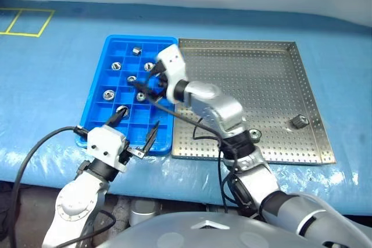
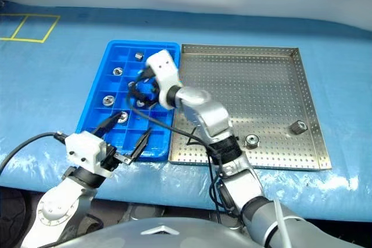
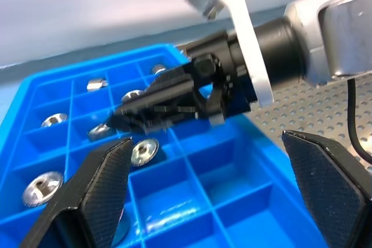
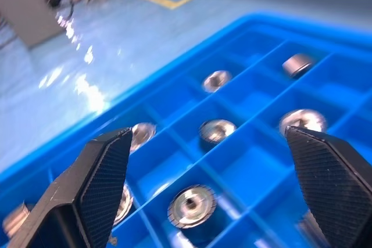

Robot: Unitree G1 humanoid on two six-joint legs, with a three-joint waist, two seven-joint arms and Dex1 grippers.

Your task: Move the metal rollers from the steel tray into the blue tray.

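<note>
The blue tray (image 1: 96, 98) lies left of the steel tray (image 1: 273, 79), their long sides touching. Several metal rollers sit in separate compartments of the blue tray, among them one roller (image 4: 191, 205) right below my right gripper. Two more rollers (image 1: 299, 121) (image 1: 254, 135) lie on the steel tray's near part. My right gripper (image 1: 139, 90) hovers over the middle of the blue tray, open, with nothing between its fingers. My left gripper (image 1: 140, 118) is open and empty over the blue tray's near edge, pointing toward the right gripper's fingers (image 3: 163, 105).
Both trays rest on a blue cloth (image 1: 52, 74) covering the table. Yellow tape lines (image 1: 26, 21) mark the cloth at the far left. A black cable (image 1: 192, 125) hangs along my right arm over the trays' shared edge.
</note>
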